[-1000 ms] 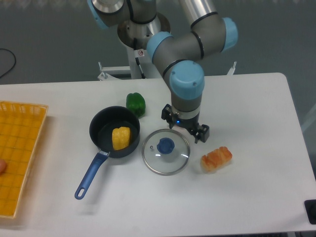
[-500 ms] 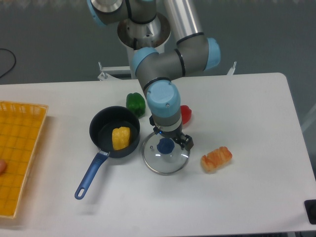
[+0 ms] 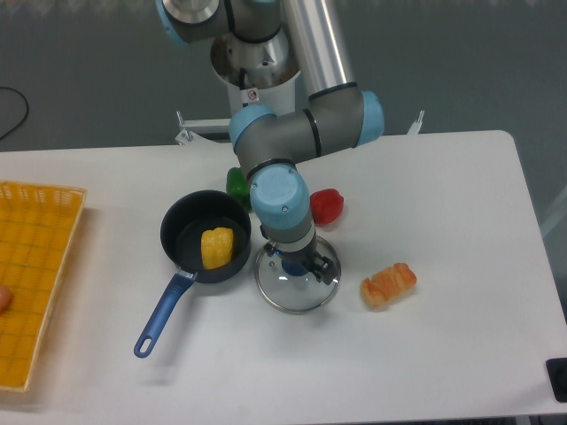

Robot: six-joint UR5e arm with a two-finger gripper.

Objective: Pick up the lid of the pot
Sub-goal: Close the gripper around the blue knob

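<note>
**Pot lid [image 3: 299,299], round, blue knob; lying on the desk [image 3: 452,354], jaws parted above**

Item: one lid, seemingly glass with a thin metal rim, flat, knob upward. Located between the black pan [image 3: 182,237] and the bread-like piece [image 3: 388,286].

Handling: probably moderate in weight, stiff throughout; smooth and slippery across the pane, breakable if knocked or dropped. Hold to be taken at the knob [image 3: 291,267], low on its sides, near the lid's centre so that it hangs level. A shallow or off-centre bite could let it tip or slip.

Jaws: spread, with the knob between them as seen from this side; no grip visible. Their height over the lid cannot be told exactly.

Surface: desk, white, smooth-looking. Pan with blue handle [image 3: 164,314], holding a yellow item [image 3: 217,249]; near the lid. Behind: green item [image 3: 236,188] and red item [image 3: 327,205], both partly masked by the arm [image 3: 279,199]. At the left edge of the view, an orange-yellow crate [image 3: 40,266]; at the lower right corner, a black object [image 3: 557,379].

Room: dark ground beyond the desk, with a black cable [image 3: 24,111] looping at the upper left.
</note>
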